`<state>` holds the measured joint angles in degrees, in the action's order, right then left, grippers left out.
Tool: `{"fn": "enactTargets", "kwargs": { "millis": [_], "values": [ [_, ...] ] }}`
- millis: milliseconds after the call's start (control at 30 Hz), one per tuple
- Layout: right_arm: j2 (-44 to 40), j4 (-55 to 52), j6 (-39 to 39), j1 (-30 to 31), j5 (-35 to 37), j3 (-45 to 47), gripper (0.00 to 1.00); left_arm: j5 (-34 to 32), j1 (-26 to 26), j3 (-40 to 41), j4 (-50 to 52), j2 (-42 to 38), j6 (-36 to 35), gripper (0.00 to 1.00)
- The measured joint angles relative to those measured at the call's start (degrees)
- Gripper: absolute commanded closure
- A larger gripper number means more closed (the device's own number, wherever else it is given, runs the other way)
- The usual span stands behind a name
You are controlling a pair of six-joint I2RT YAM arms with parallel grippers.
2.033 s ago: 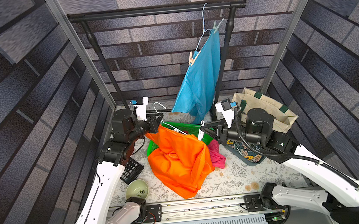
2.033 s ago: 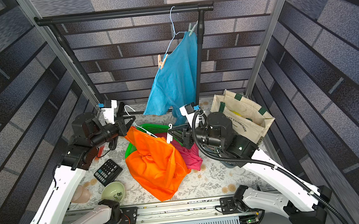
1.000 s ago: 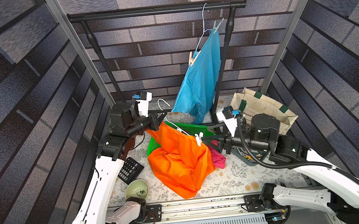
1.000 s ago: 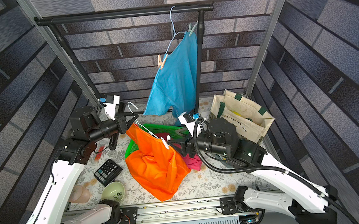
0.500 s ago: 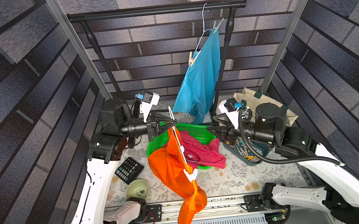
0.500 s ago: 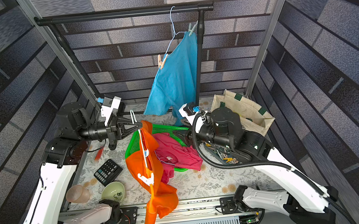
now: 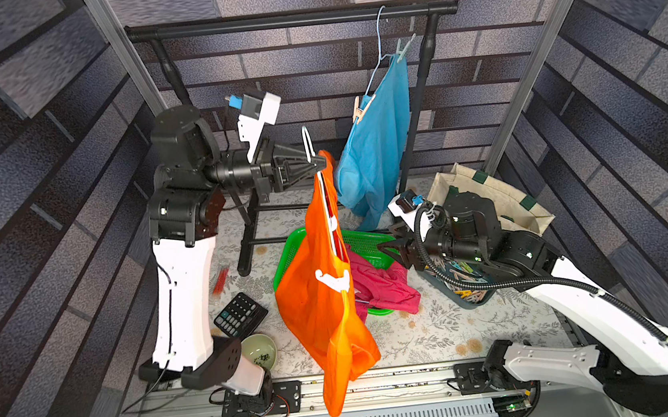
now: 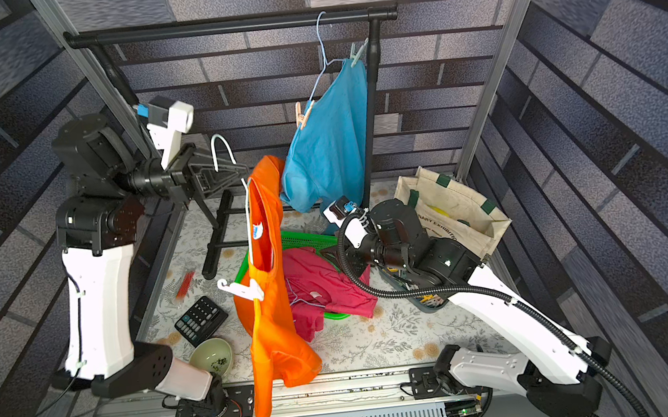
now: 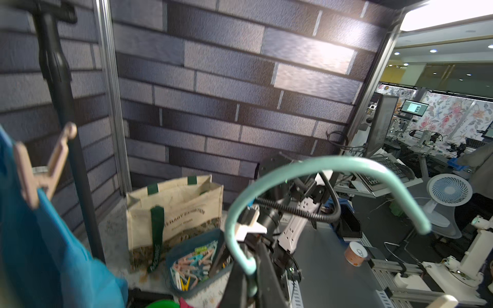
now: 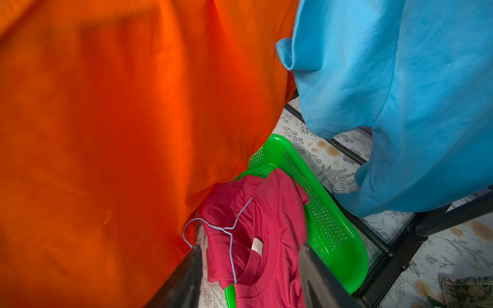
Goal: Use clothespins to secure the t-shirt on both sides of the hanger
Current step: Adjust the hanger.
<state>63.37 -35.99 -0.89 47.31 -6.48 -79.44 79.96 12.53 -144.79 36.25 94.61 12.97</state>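
Below the left gripper's (image 7: 321, 164) hanger (image 9: 333, 161), open room separates t-shirt (image 7: 320, 302) from right gripper (image 7: 386, 250).

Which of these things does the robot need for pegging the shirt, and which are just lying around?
Needed: orange t-shirt, hanger, white clothespin, spare clothespins.
Lying about: calculator, bowl, tote bag, pink shirt, green basket.
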Motion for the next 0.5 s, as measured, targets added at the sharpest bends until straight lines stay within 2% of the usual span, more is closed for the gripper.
{"fn": "enactTargets", "kwargs": {
  "millis": [100,233,333,500],
  "values": [
    [-0.15,-0.02,0.35,-0.66,0.07,0.02,0.42,0.85,-0.22,-8.68,-5.92,5.27,6.93,1.0],
    [-1.42,0.0,0.61,-2.01,0.72,0.83,0.42,0.61,0.04,-12.7,-10.43,6.95,11.8,1.0],
    [-2.62,0.22,1.05,-3.28,0.59,1.57,0.43,0.72,0.81,-13.38,-9.53,6.38,11.41,1.0],
    [-3.08,2.45,1.7,-4.0,-1.51,1.66,0.42,2.64,2.43,-8.79,-0.2,4.07,5.09,1.0]
  ]
}}
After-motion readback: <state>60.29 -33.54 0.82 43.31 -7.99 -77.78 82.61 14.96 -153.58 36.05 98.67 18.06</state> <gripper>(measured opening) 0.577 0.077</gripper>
